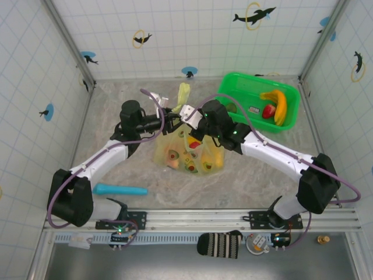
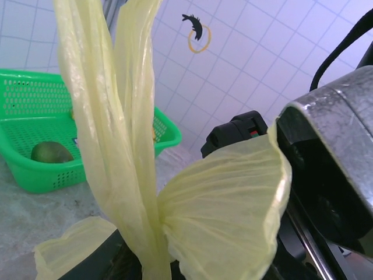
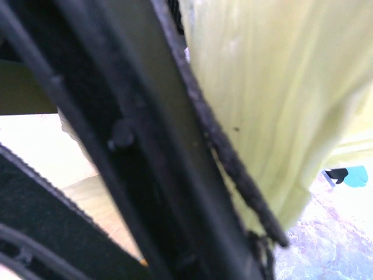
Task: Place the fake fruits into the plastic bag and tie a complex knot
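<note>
The plastic bag lies mid-table, pale yellow-green, with several fake fruits showing through its film. Both grippers meet over its top. My left gripper is closing on the bag's handles, which rise as two twisted strips from between its jaws. A third flap fans out toward the right gripper's body. My right gripper presses against the bag film; its dark finger blocks the view of its jaws. A banana and a red fruit lie in the tray.
A bright green tray stands at the back right, and a green fruit rests in its near corner. A teal-blue stick lies at the front left. One bag handle trails toward the back wall. Tiled walls enclose the table.
</note>
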Robot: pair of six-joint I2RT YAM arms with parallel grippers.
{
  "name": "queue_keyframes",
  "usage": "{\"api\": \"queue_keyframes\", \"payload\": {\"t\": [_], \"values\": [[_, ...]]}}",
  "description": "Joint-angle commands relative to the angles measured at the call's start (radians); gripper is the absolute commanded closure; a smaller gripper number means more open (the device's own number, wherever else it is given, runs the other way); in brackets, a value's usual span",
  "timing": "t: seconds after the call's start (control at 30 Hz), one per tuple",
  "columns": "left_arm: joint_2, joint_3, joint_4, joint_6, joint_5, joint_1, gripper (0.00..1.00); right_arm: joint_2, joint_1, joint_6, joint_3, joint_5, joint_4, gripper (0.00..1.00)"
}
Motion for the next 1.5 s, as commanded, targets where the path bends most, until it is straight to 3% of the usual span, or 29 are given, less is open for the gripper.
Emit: {"api": "queue_keyframes", "payload": {"t": [0.0, 0.17, 0.37, 0.4, 0.43, 0.5, 0.6, 0.67, 0.87, 1.2, 1.47], "values": [[0.016, -0.008, 0.031, -0.002, 0.047, -0.004, 0.64, -0.005, 0.01, 0.001, 0.028, 0.005, 0.019, 1.0], [0.017, -0.01, 0.032, 0.014, 0.066, -0.004, 0.87, -0.009, 0.01, -0.002, 0.021, 0.011, 0.014, 1.0], [0.008, -0.026, 0.072, 0.004, 0.071, -0.004, 0.97, -0.031, 0.008, -0.002, -0.015, 0.029, 0.029, 1.0], [0.008, -0.029, 0.082, -0.001, 0.068, -0.004, 0.98, -0.042, 0.007, -0.001, -0.028, 0.035, 0.042, 0.95], [0.008, -0.032, 0.088, -0.003, 0.065, -0.005, 0.99, -0.052, 0.006, 0.004, -0.039, 0.04, 0.052, 0.84], [0.006, -0.041, 0.101, -0.006, 0.061, -0.005, 1.0, -0.086, -0.002, 0.02, -0.081, 0.033, 0.084, 0.54], [-0.004, -0.057, 0.12, 0.011, 0.044, -0.005, 1.0, -0.18, -0.015, 0.04, -0.182, -0.013, 0.179, 0.32], [-0.016, -0.072, 0.136, 0.029, 0.035, -0.004, 1.0, -0.257, -0.035, 0.073, -0.263, -0.056, 0.261, 0.24], [-0.023, -0.094, 0.164, 0.05, 0.042, -0.004, 0.99, -0.381, -0.197, 0.376, -0.365, -0.314, 0.463, 0.2], [-0.041, -0.117, 0.169, 0.122, 0.127, -0.004, 0.97, -0.138, -0.328, 0.849, -0.08, -0.661, 0.559, 0.16], [-0.044, -0.121, 0.167, 0.17, 0.149, -0.004, 0.97, 0.029, -0.332, 0.91, 0.096, -0.781, 0.536, 0.18]]}}
